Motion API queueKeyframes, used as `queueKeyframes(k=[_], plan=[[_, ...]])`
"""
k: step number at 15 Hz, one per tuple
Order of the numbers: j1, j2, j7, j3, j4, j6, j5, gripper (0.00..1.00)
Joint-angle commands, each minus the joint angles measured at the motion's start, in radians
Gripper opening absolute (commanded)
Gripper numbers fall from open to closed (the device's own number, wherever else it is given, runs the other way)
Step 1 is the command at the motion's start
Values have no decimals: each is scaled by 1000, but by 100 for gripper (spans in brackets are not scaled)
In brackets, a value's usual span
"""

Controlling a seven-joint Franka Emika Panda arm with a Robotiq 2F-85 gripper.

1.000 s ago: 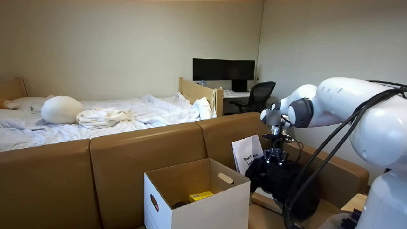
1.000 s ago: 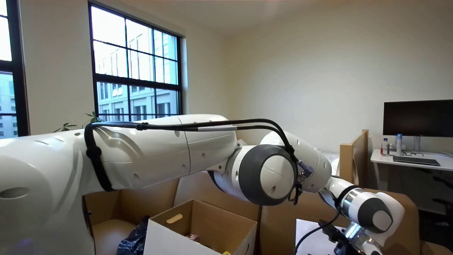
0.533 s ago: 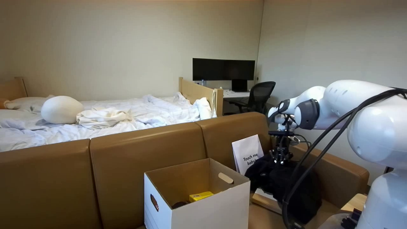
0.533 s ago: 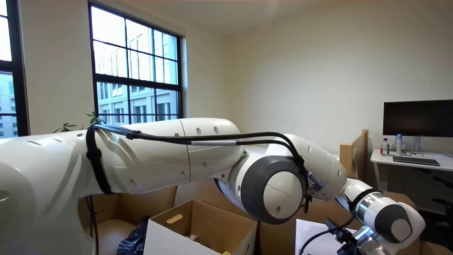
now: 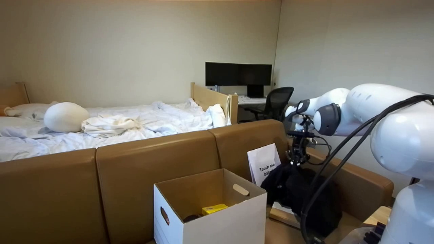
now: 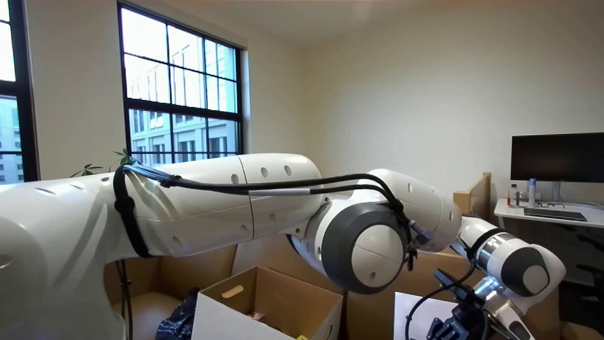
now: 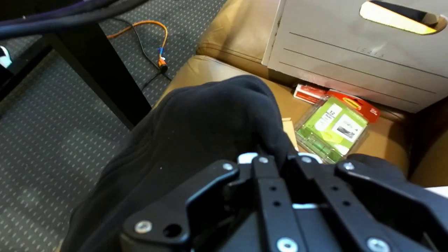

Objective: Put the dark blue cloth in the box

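a long brown couch (image 5: 162, 159) is standing with a white robot arm (image 5: 383, 108) hanging over one end. an open white box (image 5: 223, 223) is sitting on the couch. near the box, still outside it, a dark blue cloth (image 7: 206, 119) is slumping right below the end effector (image 7: 280, 157). the end effector is pinching a fold at the top of the cloth, its two fingers (image 7: 267, 178) standing close together. a green pack (image 7: 332, 127) is lying between cloth and box, and a small red pack (image 7: 309, 93) is lying just beside it.
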Motion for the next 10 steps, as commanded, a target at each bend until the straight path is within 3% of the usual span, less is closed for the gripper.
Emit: queueKeyframes(k=[1,3,4,7,8,10], plan=[[1,-94,-103,-20,8,35,-28,7],[-1,-125,-131,-35,40,71,-24,7],[-25,-72,-116,-5,185,38,-49,7],[-33,-93,-111,5,275,69,-82,7],[-31,-148,-119,12,217,116,-93,7],[-38,-171,-104,24,241,153,-102,7]])
